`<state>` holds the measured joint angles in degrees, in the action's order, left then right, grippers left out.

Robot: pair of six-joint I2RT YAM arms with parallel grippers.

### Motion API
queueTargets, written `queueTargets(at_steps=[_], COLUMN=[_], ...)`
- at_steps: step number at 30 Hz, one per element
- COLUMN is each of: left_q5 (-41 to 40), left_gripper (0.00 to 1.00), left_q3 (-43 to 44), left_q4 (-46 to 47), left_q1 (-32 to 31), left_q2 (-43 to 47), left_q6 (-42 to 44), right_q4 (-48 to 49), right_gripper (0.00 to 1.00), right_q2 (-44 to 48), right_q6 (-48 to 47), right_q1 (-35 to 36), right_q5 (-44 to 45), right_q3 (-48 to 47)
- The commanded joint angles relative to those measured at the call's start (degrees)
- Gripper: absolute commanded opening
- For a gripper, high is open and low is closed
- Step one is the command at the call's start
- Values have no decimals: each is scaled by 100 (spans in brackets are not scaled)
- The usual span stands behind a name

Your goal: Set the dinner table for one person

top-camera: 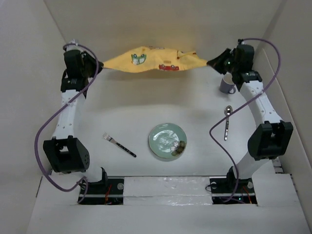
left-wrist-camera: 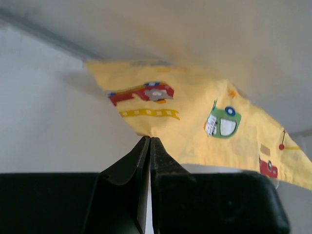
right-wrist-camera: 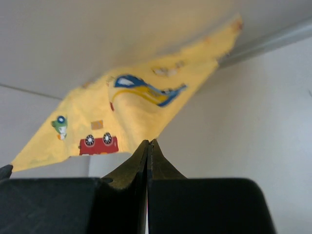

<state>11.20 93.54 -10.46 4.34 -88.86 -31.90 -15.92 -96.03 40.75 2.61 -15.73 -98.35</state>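
Note:
The yellow cloth placemat (top-camera: 153, 60) printed with small cars hangs stretched between my two grippers above the far part of the white dinner table (top-camera: 146, 107). My left gripper (top-camera: 101, 66) is shut on its left corner; in the left wrist view the gripper (left-wrist-camera: 149, 138) pinches the cloth (left-wrist-camera: 204, 117). My right gripper (top-camera: 210, 62) is shut on its right corner; in the right wrist view the gripper (right-wrist-camera: 148, 142) pinches the cloth (right-wrist-camera: 136, 107). On the table lie a green plate (top-camera: 167, 141), a fork (top-camera: 119, 145) and a spoon (top-camera: 227, 122). A mug (top-camera: 226, 84) stands at the far right.
White panel walls (top-camera: 29, 73) border the table on the left, back and right. The mug stands just under my right arm. The fork lies left of the plate and the spoon right of it.

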Motion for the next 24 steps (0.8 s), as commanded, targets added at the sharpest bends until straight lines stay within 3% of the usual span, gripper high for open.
queueTargets(at_steps=[1, 5, 8, 13, 19, 24], left_q5=[128, 268, 312, 418, 147, -144], left_gripper=[0, 0, 0, 0, 0, 0], left_q3=[-1519, -3109, -3674, -4167, -4835, -4863], left_q4=[632, 904, 1002, 1002, 871, 493], left_q1=[23, 23, 23, 23, 23, 23], left_q2=[351, 423, 125, -254, 140, 246], left_q6=[193, 158, 158, 149, 228, 316], right_q4=[590, 713, 547, 450, 389, 230], right_gripper=[0, 0, 0, 0, 0, 0], right_q2=[67, -29, -319, -461, 30, 373], right_q6=[-41, -67, -155, -226, -278, -375], right_q1=[-24, -24, -24, -24, -24, -85], right_q5=[-246, -229, -185, 69, 288, 465], right_q3=[1368, 2362, 2601, 3022, 3953, 4393])
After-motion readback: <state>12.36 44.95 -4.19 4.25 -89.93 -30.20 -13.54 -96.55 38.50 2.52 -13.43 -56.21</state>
